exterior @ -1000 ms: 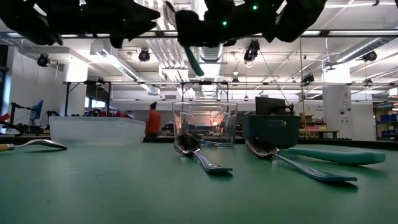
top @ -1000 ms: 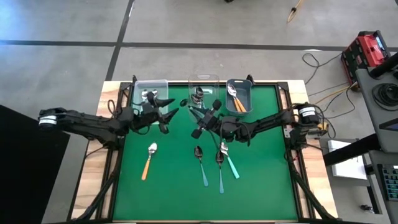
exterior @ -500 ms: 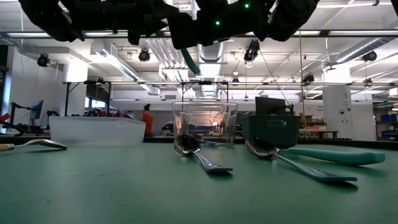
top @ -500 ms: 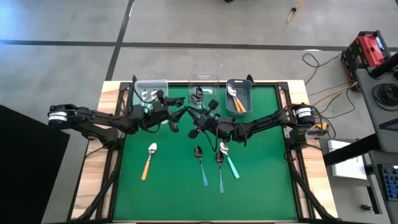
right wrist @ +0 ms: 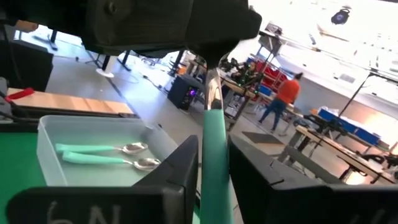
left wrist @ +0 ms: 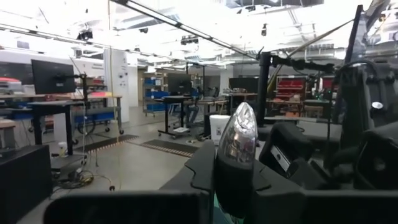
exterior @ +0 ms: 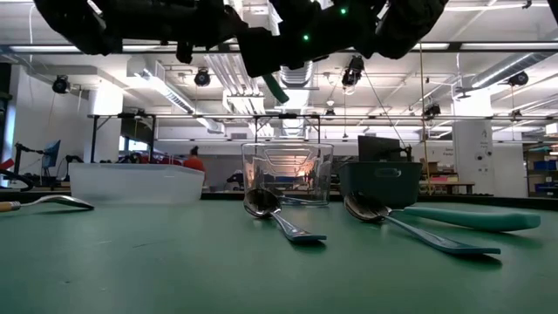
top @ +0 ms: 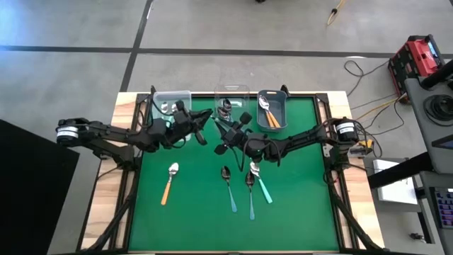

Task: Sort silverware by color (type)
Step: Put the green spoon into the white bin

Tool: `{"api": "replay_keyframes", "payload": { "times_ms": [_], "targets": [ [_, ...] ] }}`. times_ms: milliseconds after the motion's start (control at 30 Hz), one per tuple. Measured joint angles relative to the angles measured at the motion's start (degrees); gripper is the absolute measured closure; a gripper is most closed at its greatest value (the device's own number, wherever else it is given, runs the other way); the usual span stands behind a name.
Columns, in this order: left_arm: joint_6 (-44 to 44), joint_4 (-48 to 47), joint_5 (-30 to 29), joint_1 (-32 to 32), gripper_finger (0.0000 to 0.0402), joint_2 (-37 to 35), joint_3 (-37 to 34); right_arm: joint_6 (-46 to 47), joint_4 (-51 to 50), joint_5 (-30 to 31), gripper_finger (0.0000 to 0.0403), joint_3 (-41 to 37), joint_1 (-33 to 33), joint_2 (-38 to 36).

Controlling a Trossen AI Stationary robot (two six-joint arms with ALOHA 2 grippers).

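Note:
A mint-teal spoon hangs in the air over the far middle of the green mat, between both grippers. My left gripper, reaching in from the left, is shut on its bowl end. My right gripper, reaching in from the right, has the handle between its fingers. The low view shows the handle's end slanting down below the two dark grippers. On the mat lie an orange spoon, two blue-teal spoons and a mint-teal one. My left gripper pinches the spoon just below its metal bowl, which sticks out past the fingers. The fingers lie across the spoon and come in roughly level from the table's left. The spoon is clear of the mat. My right gripper has the spoon's mint-teal handle between its two fingers, which stand close on both sides of it. The fingers lie across the handle and come in roughly level from the table's right. The metal neck runs on into the left gripper.
Three bins stand along the far edge: a clear one with two mint-teal spoons, a clear middle one with a dark spoon, and a grey-blue one with orange-handled spoons. The near edge of the mat is bare.
My left gripper has moved toward the table's right, up to the right gripper, and has shut on the bowl end of the spoon held there. The right gripper and the spoon have stayed in place above the mat.

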Motion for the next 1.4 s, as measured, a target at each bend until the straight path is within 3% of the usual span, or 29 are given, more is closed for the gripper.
{"api": "replay_keyframes", "payload": {
  "times_ms": [200,500,800,1033,1133,1300,1400],
  "targets": [
    [0.0,-2.6,-0.5,0.4,0.0398,-0.2,1.1,0.5,0.2,0.0,0.0283,0.0,-0.5,0.0],
    [0.0,-14.0,-0.5,1.4,0.0399,-2.2,4.9,1.0,0.0,0.9,0.021,0.0,-0.9,-0.2],
    [0.3,-38.6,-0.4,8.5,0.0399,-10.0,10.4,0.0,-5.6,3.7,0.0198,0.0,-1.2,-3.8],
    [-3.4,-65.8,0.0,18.9,0.0399,-13.2,17.0,0.6,-12.2,4.2,0.0197,-0.1,-2.8,-6.4],
    [-3.0,-68.9,4.4,23.7,0.0399,-13.2,18.6,2.4,-15.6,4.0,0.0197,-0.1,-3.9,-7.7],
    [-1.1,-69.2,18.7,33.6,0.0399,-13.0,18.7,6.2,-23.4,3.7,0.0197,-0.1,-6.4,-10.6],
    [-0.7,-69.3,27.0,40.2,0.0399,-12.3,18.3,10.8,-30.1,-0.2,0.0197,-0.1,-8.4,-12.9]
  ]
}}
